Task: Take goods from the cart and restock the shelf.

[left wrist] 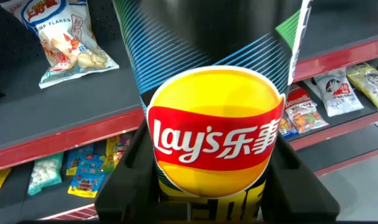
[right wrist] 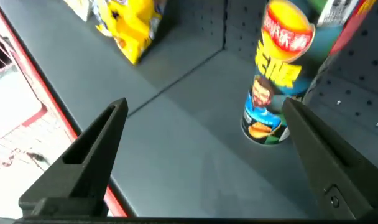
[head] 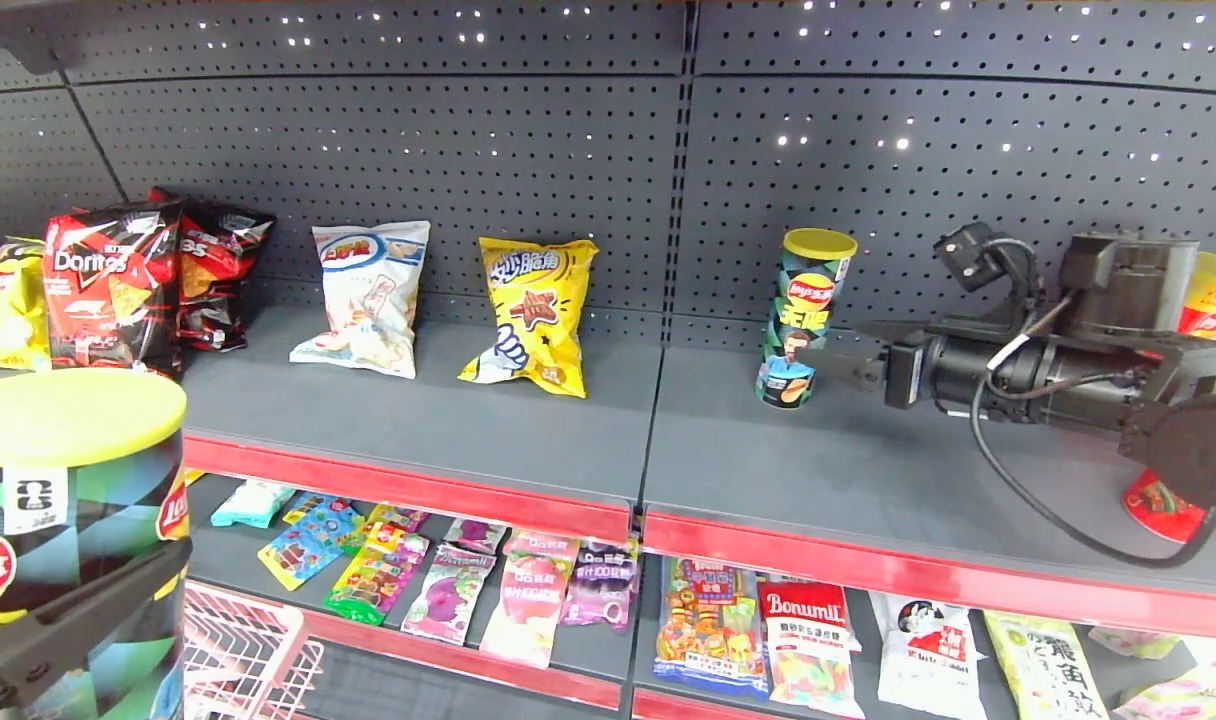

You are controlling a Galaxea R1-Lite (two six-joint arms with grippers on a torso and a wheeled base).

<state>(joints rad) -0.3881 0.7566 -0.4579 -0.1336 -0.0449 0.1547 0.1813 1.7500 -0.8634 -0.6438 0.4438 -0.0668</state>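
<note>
My left gripper (head: 68, 610) is low at the left, shut on a chip can (head: 63, 520) with a yellow lid and a green-black pattern. The left wrist view shows that held can (left wrist: 211, 137) between the dark fingers (left wrist: 124, 186). A second chip can (head: 806, 315) stands upright on the grey shelf (head: 528, 420), right of the middle seam. My right gripper (head: 836, 347) hovers just right of it, open, its tips close to the can's lower half. The right wrist view has the standing can (right wrist: 273, 81) beyond the spread fingers (right wrist: 96, 149), not between them.
Snack bags lean on the pegboard: yellow (head: 533, 315), white (head: 368, 295), dark red ones (head: 118, 280). More cans (head: 1208, 300) stand behind my right arm. A red wire cart (head: 243, 655) is at lower left. Candy packs (head: 528, 600) fill the lower shelf.
</note>
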